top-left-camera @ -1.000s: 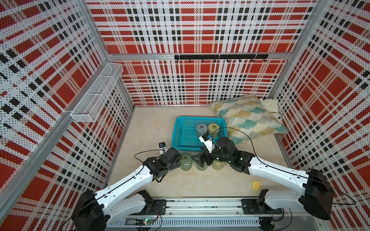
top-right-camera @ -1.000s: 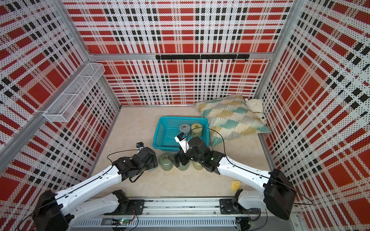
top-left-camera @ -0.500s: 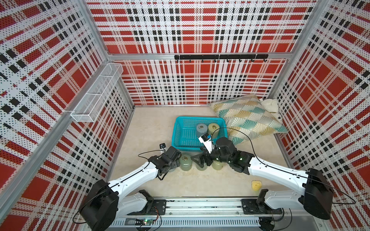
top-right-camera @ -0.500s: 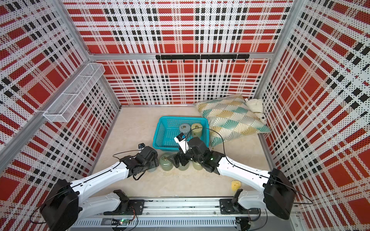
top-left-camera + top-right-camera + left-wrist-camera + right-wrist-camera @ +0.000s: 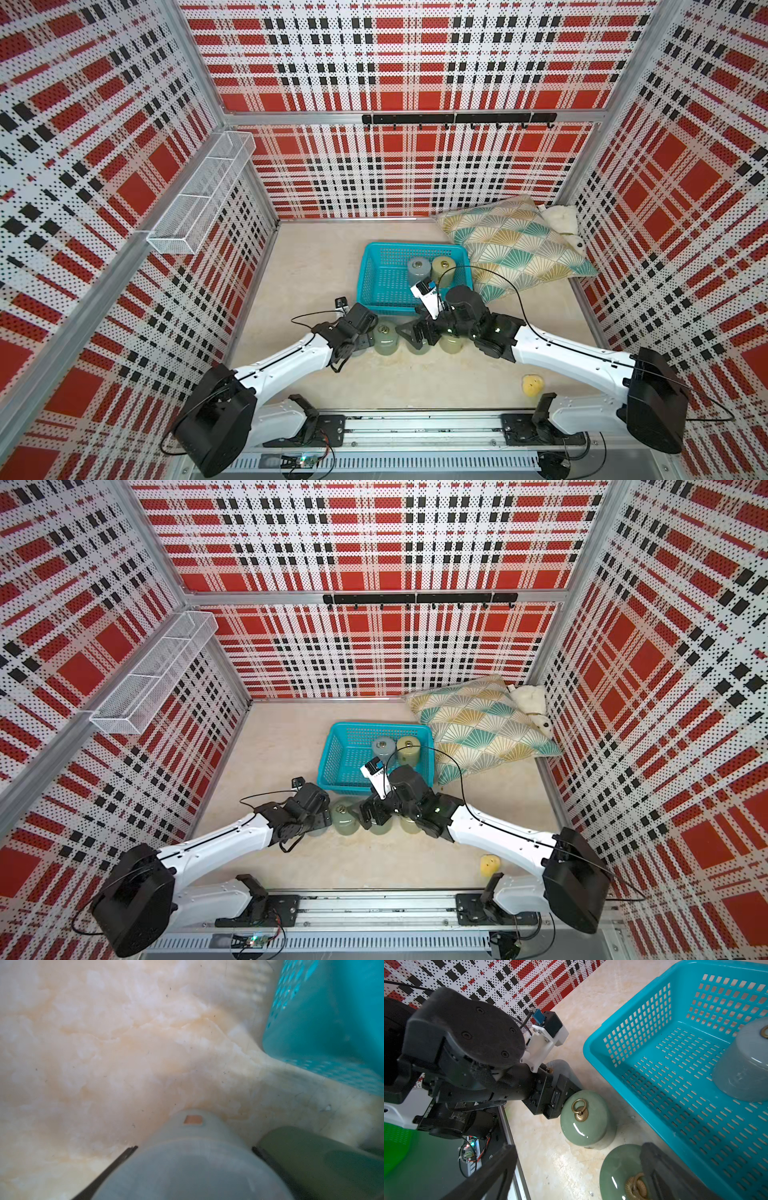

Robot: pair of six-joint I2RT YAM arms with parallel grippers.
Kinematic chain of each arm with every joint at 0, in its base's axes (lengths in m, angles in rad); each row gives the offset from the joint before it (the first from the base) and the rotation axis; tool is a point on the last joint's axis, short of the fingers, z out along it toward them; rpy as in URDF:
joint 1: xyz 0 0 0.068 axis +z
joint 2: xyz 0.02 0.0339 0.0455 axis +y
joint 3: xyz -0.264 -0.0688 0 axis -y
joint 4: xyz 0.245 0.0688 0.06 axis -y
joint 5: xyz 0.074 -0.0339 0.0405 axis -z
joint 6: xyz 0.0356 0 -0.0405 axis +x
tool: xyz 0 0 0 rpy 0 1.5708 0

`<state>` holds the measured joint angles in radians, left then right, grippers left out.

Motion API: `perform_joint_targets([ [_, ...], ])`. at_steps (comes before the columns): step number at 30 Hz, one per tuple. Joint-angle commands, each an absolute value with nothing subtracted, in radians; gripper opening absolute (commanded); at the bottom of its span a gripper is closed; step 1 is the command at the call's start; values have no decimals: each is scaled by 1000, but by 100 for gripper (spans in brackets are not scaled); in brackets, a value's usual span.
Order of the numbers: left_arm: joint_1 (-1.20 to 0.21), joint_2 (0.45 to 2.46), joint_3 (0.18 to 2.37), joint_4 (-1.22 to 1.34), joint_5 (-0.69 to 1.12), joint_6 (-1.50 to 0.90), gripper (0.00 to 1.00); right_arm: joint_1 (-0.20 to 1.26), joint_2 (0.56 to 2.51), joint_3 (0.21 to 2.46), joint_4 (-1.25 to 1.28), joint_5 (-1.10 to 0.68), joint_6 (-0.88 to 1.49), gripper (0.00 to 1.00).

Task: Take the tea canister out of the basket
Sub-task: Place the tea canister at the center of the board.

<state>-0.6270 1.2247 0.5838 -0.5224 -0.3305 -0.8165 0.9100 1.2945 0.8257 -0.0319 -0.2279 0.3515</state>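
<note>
In both top views the basket [image 5: 376, 266] [image 5: 343, 750] stands on the table [image 5: 316, 270] beside a cushion [image 5: 515, 245]. A grey tea canister [image 5: 418, 270] and a beige tea canister [image 5: 443, 266] stand upright inside, toward the cushion side. My left pincer [image 5: 365, 338] and right pincer [image 5: 417, 334] sit low over a row of canisters in front. Left wrist view: my fingers [image 5: 116, 1163] flank a pale canister [image 5: 193, 1167] standing on the table; whether they press it I cannot tell. Right wrist view: my right pincer [image 5: 578, 1145] is spread wide, one finger over a green canister [image 5: 616, 1167].
</note>
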Motion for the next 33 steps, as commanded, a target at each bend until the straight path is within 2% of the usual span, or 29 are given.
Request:
perform_joint_targets([
  [1, -623, 1248, 589, -482, -331, -805, 90, 920, 1296, 863, -26, -222, 339, 100],
  [15, -626, 1177, 634, -546, -314, -817, 97, 920, 1277, 859, -33, -174, 343, 100],
  [26, -621, 1021, 768, -626, -301, -770, 100, 914, 1214, 833, -43, 73, 370, 100],
  [33, -722, 947, 757, -424, -285, -741, 99, 800, 1285, 919, -179, 194, 479, 100],
])
